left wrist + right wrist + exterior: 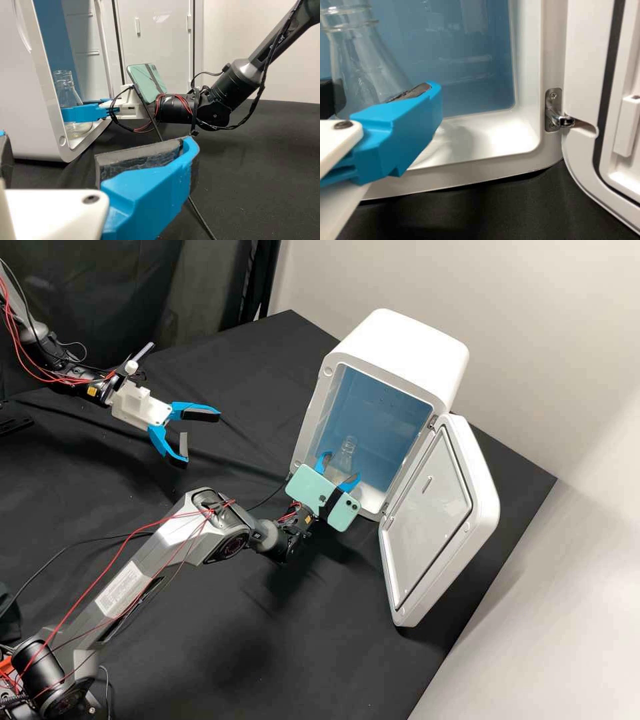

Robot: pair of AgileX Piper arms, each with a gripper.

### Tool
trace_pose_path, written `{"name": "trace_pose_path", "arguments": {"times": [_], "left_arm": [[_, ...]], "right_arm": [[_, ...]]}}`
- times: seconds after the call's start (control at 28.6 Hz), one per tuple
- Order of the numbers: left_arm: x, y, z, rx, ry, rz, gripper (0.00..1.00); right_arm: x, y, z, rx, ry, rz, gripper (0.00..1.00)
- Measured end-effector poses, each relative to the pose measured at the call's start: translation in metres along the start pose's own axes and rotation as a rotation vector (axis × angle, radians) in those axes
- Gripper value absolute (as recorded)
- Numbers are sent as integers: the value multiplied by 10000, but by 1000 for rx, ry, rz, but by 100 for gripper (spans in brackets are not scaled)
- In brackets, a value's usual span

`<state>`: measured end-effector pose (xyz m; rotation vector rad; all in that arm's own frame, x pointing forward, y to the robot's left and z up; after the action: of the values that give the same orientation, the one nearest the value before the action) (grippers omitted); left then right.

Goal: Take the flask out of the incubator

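High view: flask (347,451) stands inside incubator (400,347), right hand (339,469) at its base.

Bright, even room light — soft shadow beneath the incubator door (433,527), faint glints on the flask (365,65).

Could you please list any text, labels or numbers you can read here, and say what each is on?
White label on the right arm: print too small to read.
White lettering on that arm: blurred, unreadable.
No text can be seen on the incubator or the flask.
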<state>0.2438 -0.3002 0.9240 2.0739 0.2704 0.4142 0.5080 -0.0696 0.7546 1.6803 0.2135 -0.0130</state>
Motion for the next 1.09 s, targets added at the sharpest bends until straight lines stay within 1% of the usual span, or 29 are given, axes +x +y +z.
{"name": "trace_pose_path", "arguments": {"times": [0.25, 0.39, 0.56, 0.7, 0.81, 0.91, 1.09], "left_arm": [[0, 0, 0, 0, 0, 0, 100], [-6, 19, 6, 2, -1, 6, 100], [-6, 15, 4, 2, 1, 2, 100], [-6, 15, 4, 2, 1, 2, 100], [-6, 15, 4, 2, 1, 2, 100], [-6, 15, 4, 2, 1, 2, 100], [-6, 15, 4, 2, 1, 2, 100]], "right_arm": [[0, 0, 0, 0, 0, 0, 0], [0, 0, 0, 0, 0, 0, 0], [0, 1, -1, 0, 1, 1, 0], [0, 5, -10, 0, 11, 5, 0], [-8, -1, -10, 1, 15, 6, 0], [-19, -13, 0, 3, 12, 3, 0], [-40, -28, 3, 7, 22, 6, 0]]}}
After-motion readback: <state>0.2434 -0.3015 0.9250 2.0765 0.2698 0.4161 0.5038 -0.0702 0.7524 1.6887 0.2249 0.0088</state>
